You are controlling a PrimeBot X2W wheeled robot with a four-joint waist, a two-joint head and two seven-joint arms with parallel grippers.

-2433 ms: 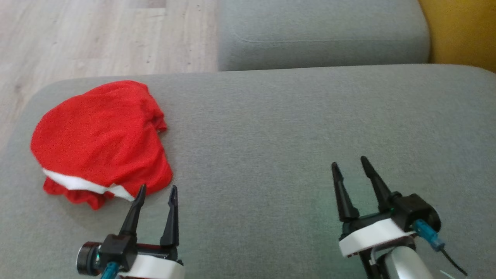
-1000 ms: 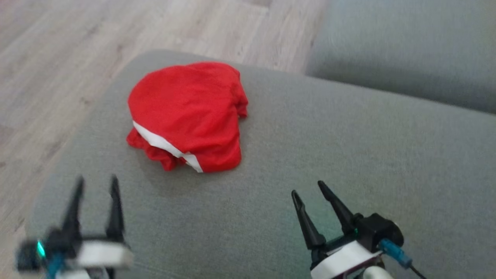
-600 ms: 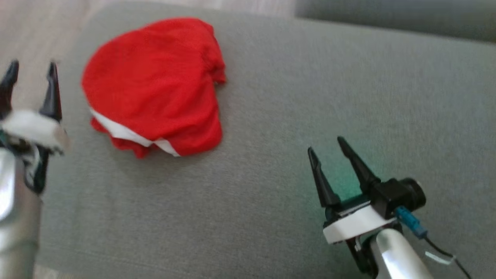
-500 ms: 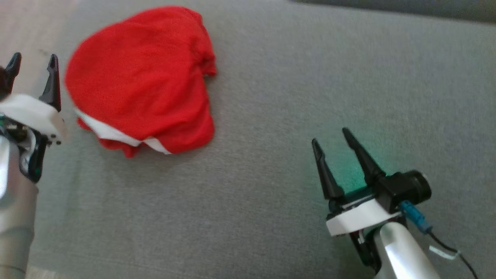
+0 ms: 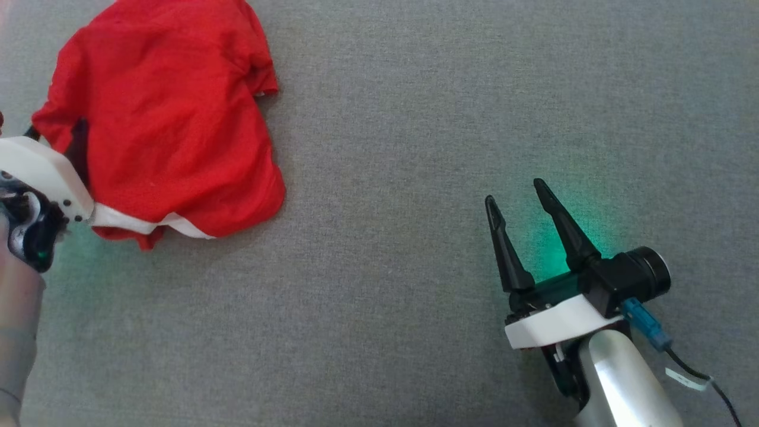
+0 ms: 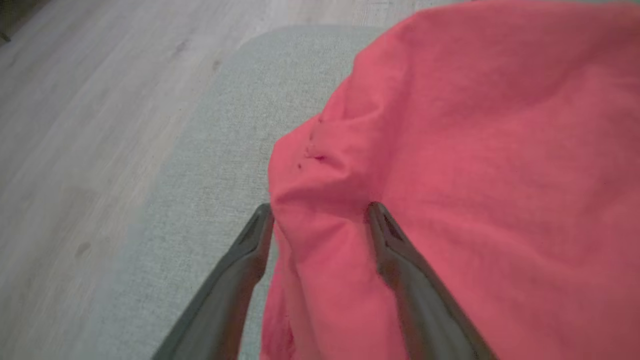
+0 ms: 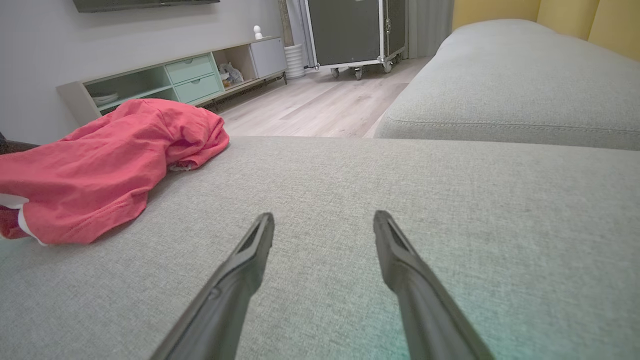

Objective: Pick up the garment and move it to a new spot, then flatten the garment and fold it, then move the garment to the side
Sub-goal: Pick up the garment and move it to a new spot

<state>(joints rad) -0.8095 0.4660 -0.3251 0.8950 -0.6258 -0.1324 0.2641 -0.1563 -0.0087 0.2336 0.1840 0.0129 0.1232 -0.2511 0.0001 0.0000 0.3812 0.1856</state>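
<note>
The grey sofa [image 5: 450, 107] lies under both pairs of jaws. The red garment [image 5: 166, 118] is crumpled on it, one fold between the spread jaws of the left gripper [image 6: 320, 215], not pinched. The right gripper [image 5: 516, 193], jaws spread and empty, is well apart. If the left jaws catch only this thin fold, the cloth may slip out when lifted. One sofa, one garment, two grippers.

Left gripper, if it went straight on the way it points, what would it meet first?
The garment: a red fold sits inside the open left gripper, so it would probably meet cloth straight away.
</note>
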